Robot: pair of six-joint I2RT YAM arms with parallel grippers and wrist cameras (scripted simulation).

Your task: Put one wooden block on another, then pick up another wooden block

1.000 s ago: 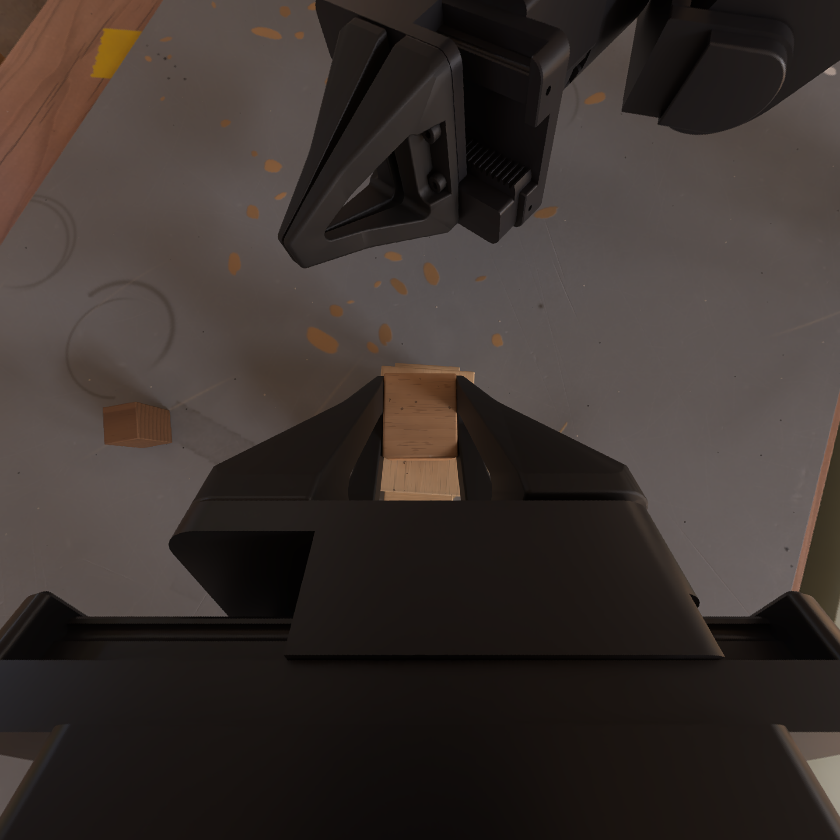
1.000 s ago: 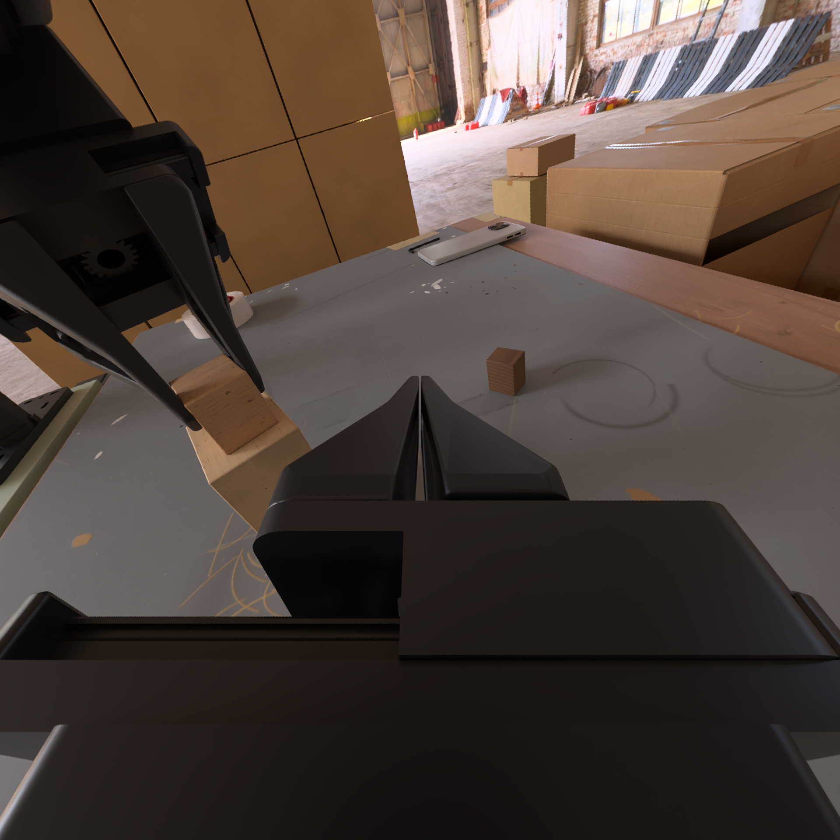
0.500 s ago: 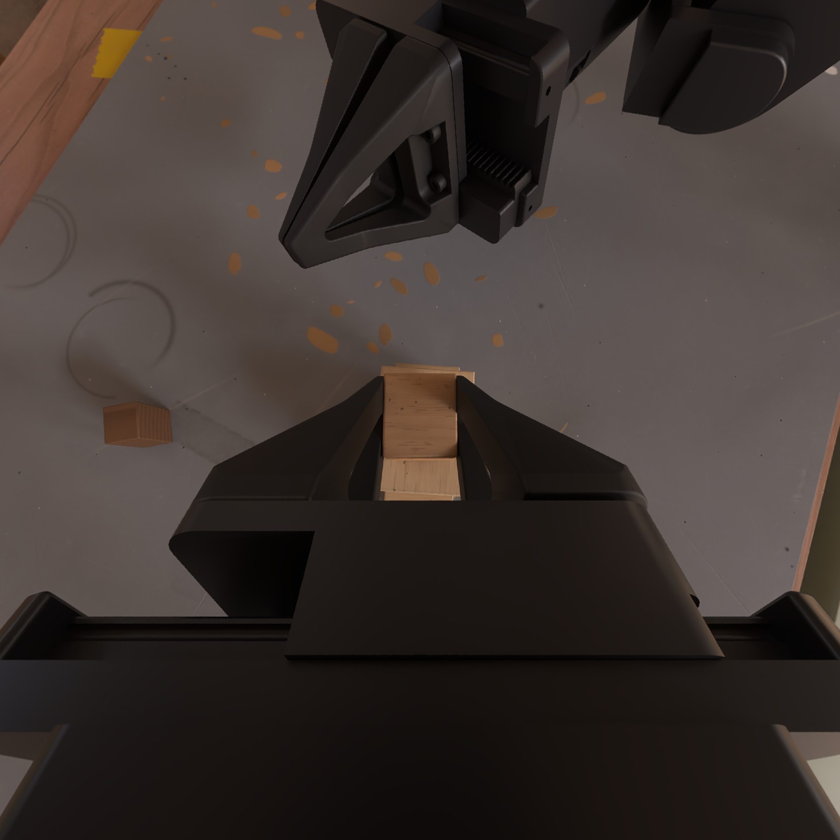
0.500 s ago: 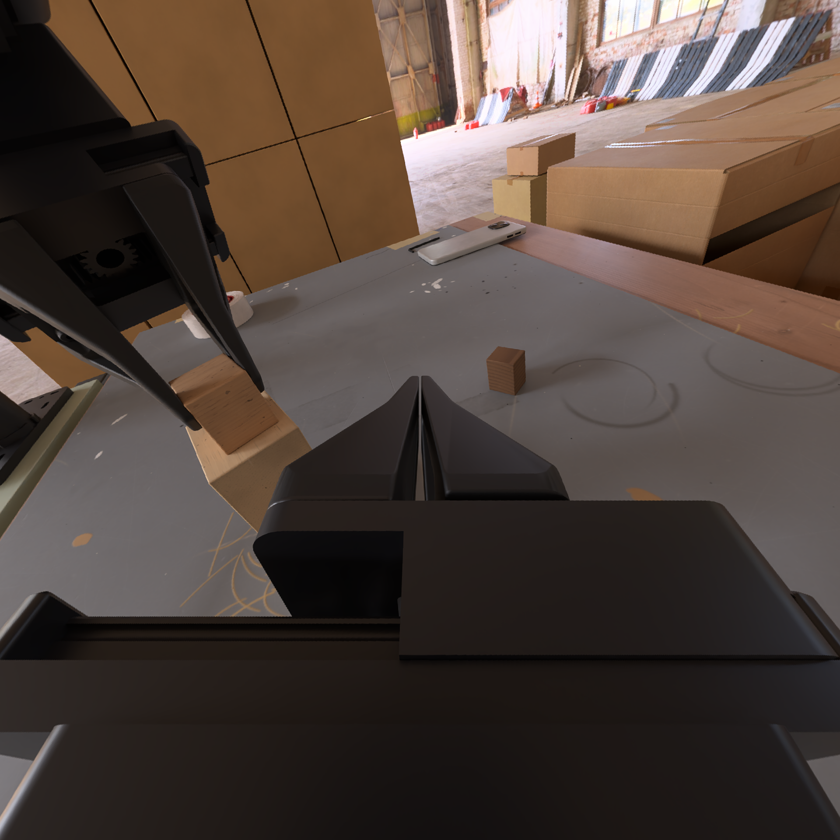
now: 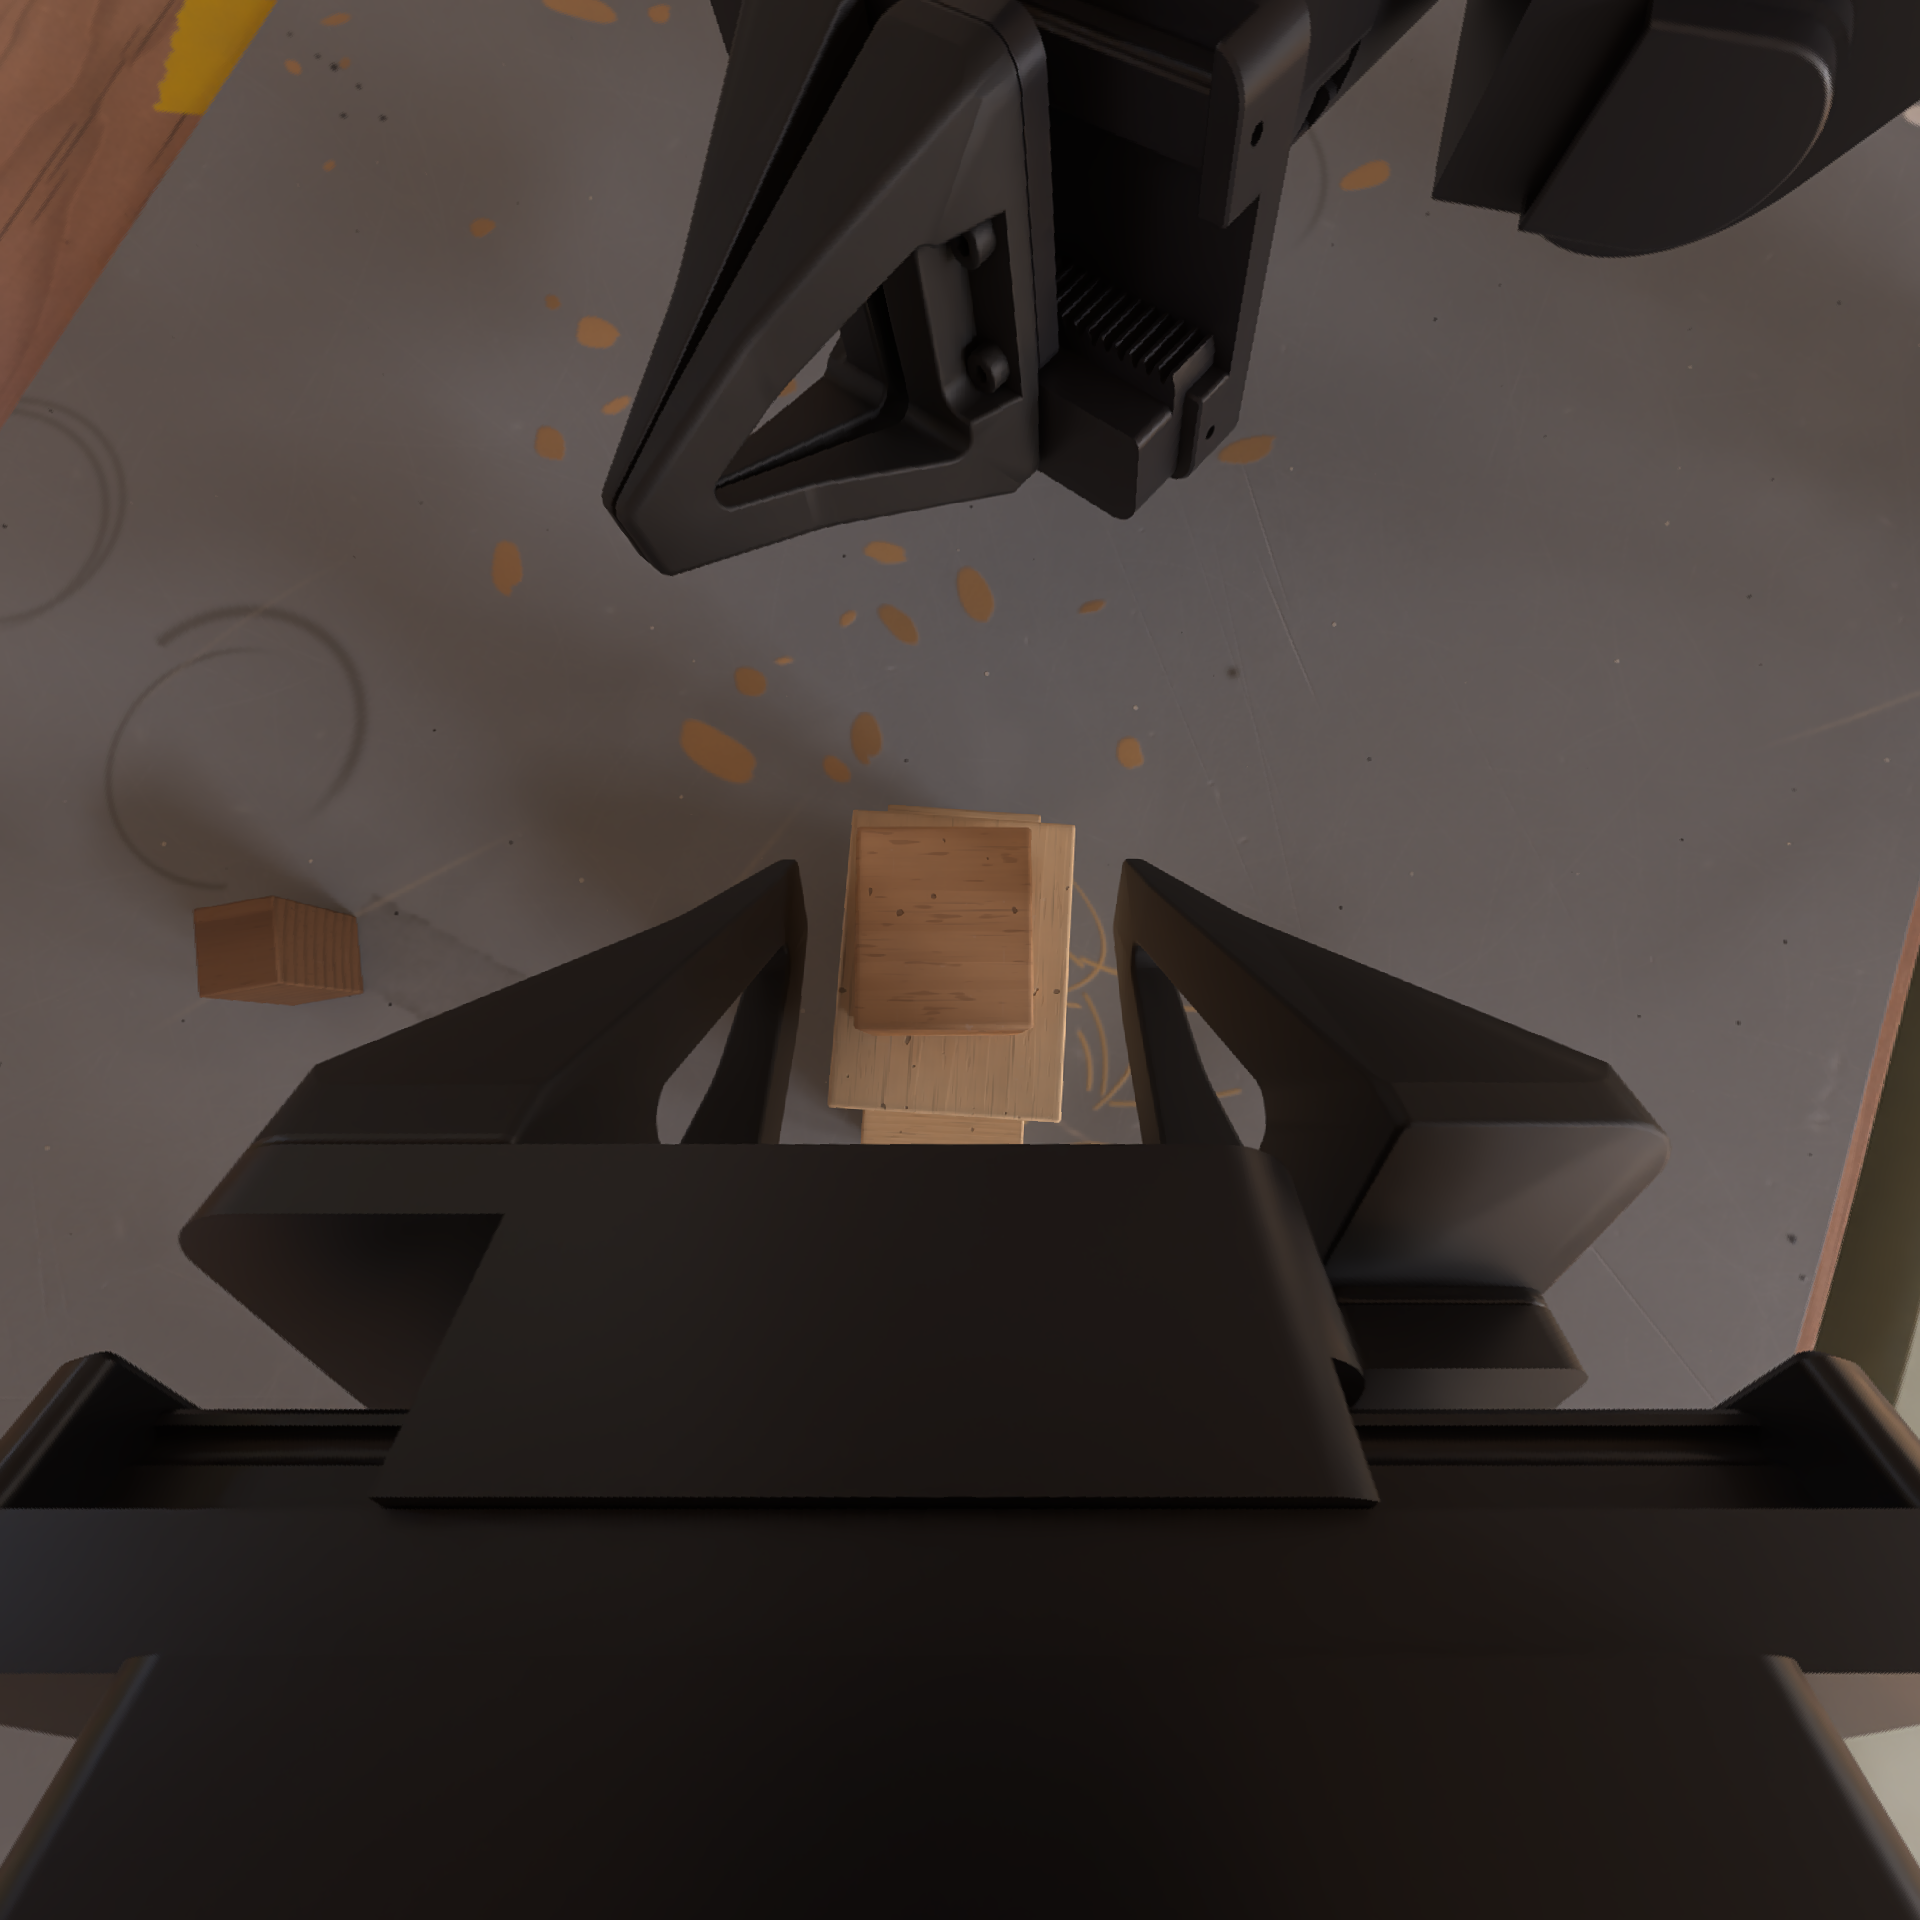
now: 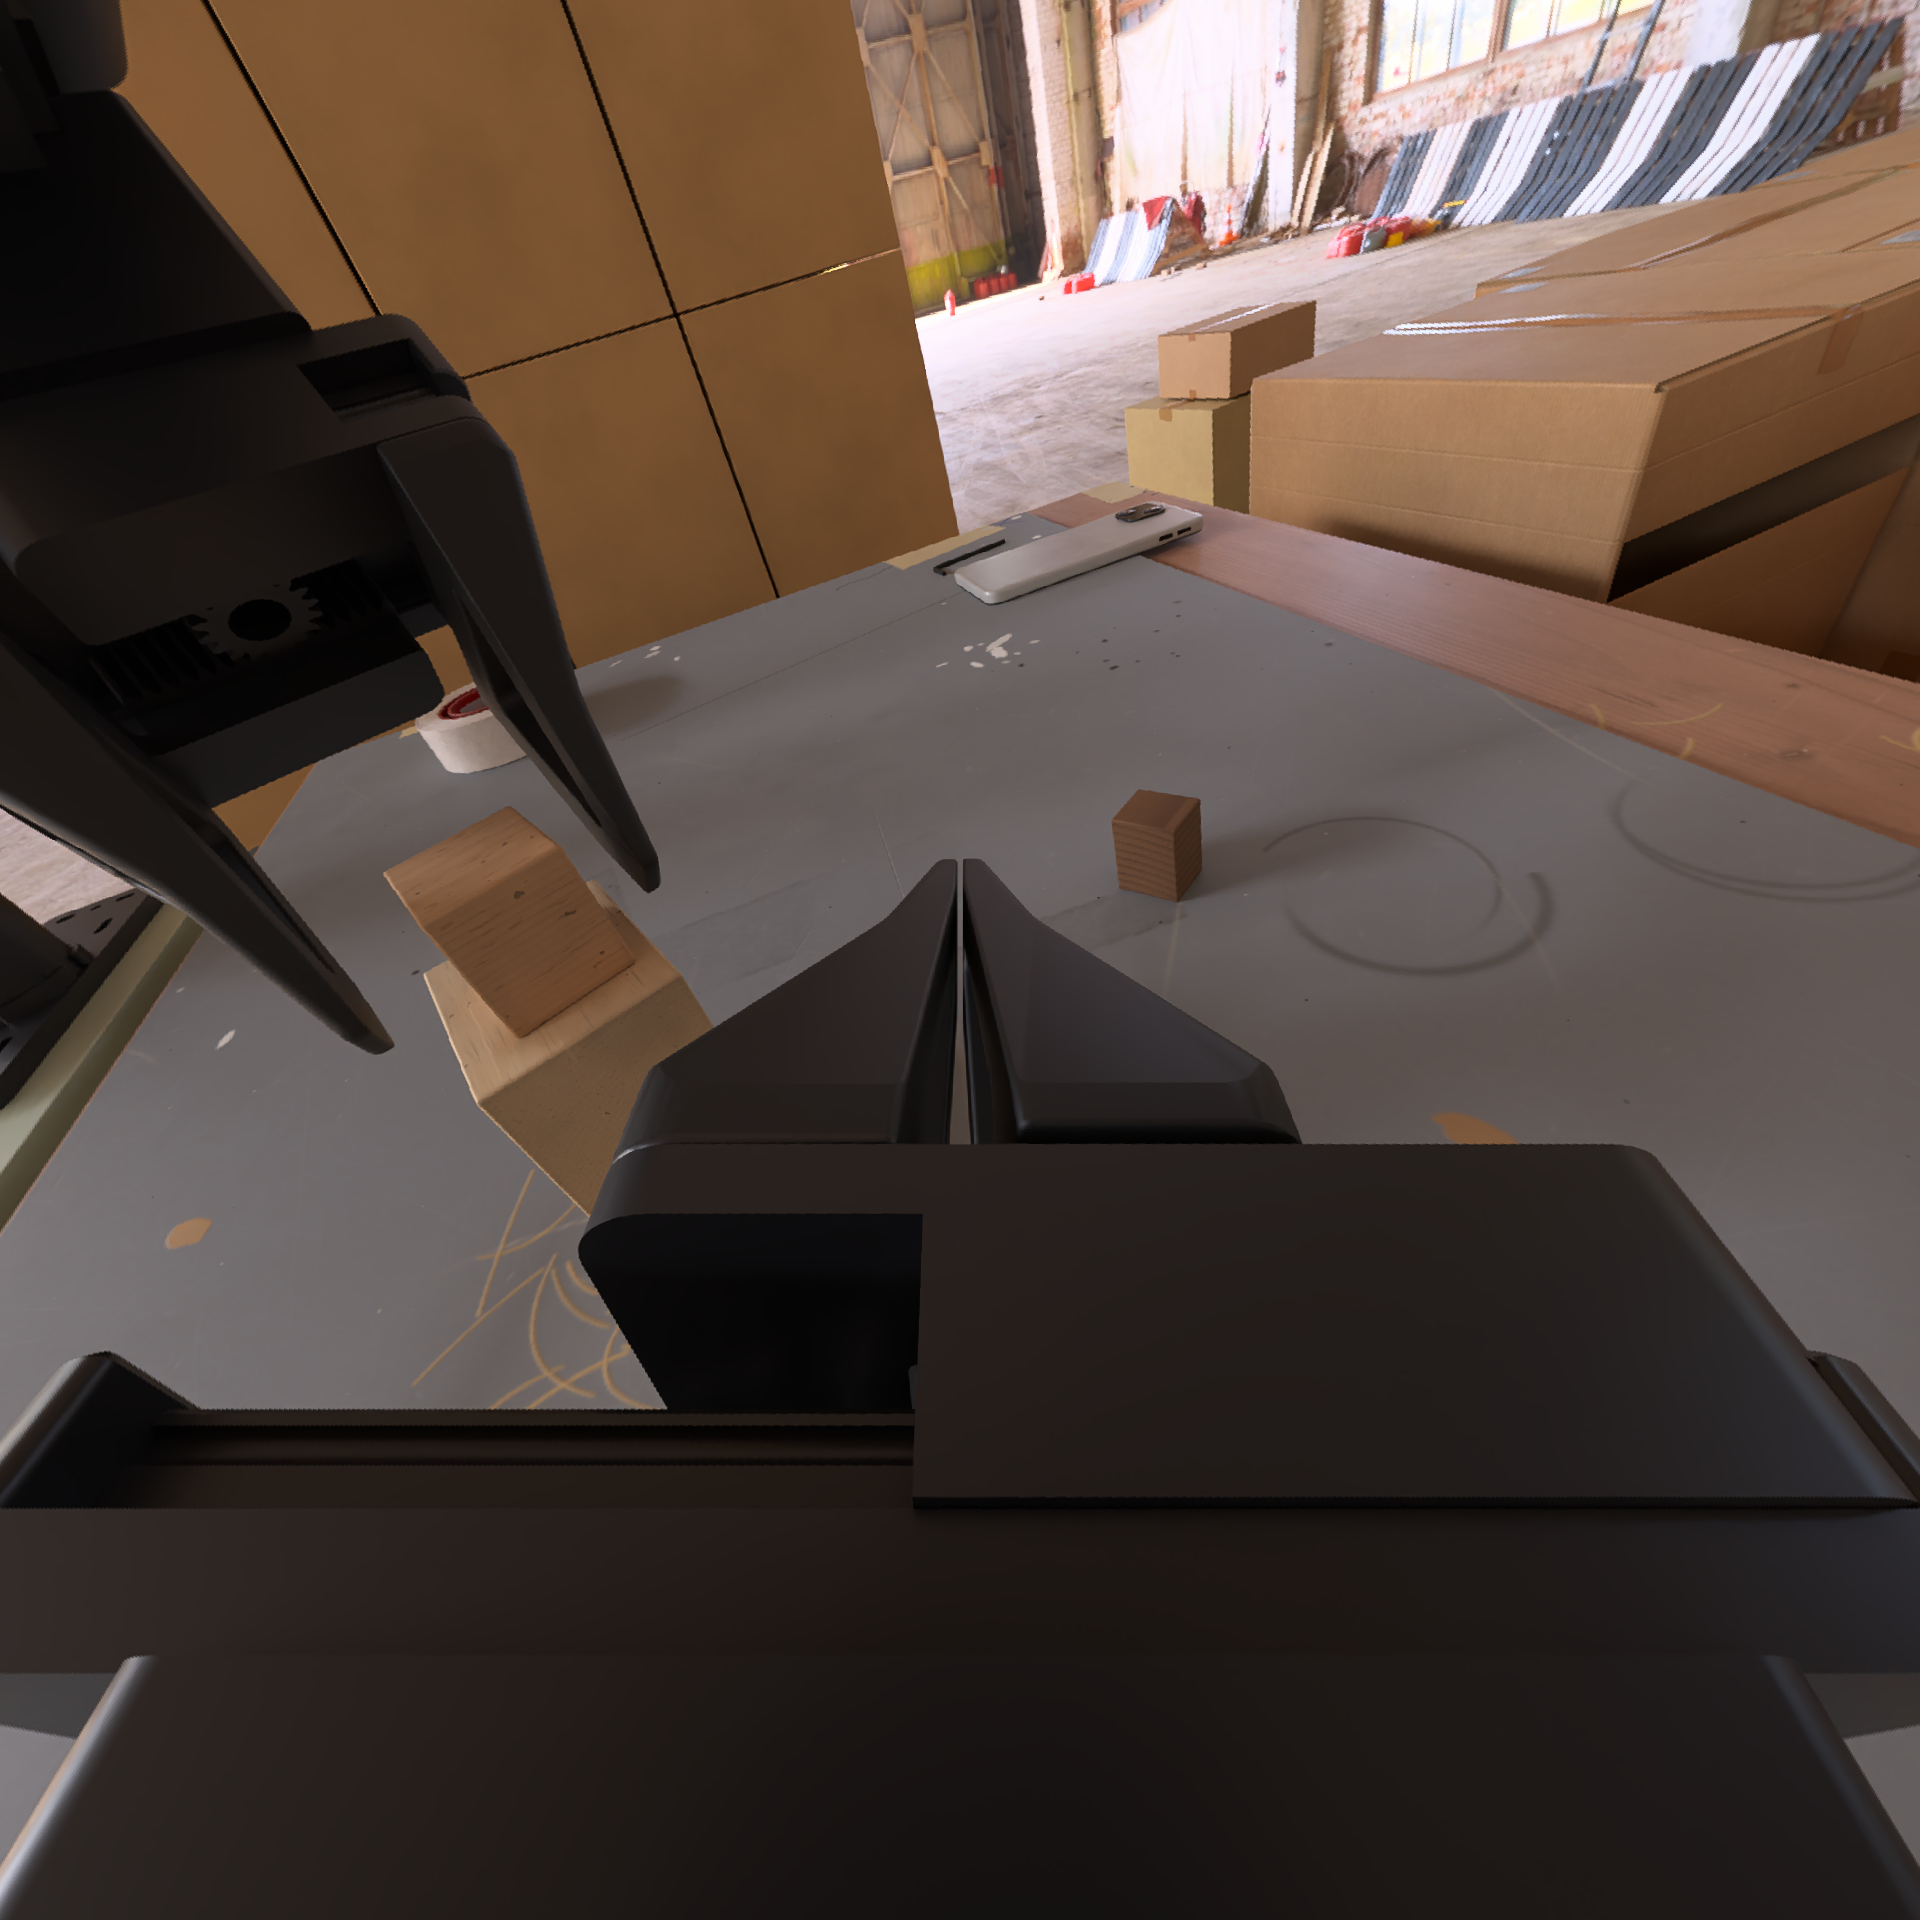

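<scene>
A tan wooden block (image 5: pixel 943 925) rests on a larger pale wooden block (image 5: pixel 951 1075) on the grey table. My left gripper (image 5: pixel 958 883) is open, its fingers on either side of the top block and clear of it. In the right wrist view the same stack shows at left, top block (image 6: pixel 514 914) on pale block (image 6: pixel 566 1060), with the left gripper's fingers (image 6: pixel 613 831) spread above it. A small dark brown block (image 5: pixel 278 951) lies apart at left; it also shows in the right wrist view (image 6: pixel 1156 844). My right gripper (image 6: pixel 959 883) is shut and empty, above the table.
A white phone (image 6: pixel 1075 551) lies at the table's far edge. A tape roll (image 6: pixel 468 727) sits behind the stack. A wooden border (image 6: pixel 1558 665) runs along the table's side. Cardboard boxes (image 6: pixel 1558 416) stand beyond. The right gripper (image 5: pixel 665 520) hangs over the table beyond the stack.
My left gripper has opened and let go of the tan block, which now rests on the pale block. The right gripper has not moved.
</scene>
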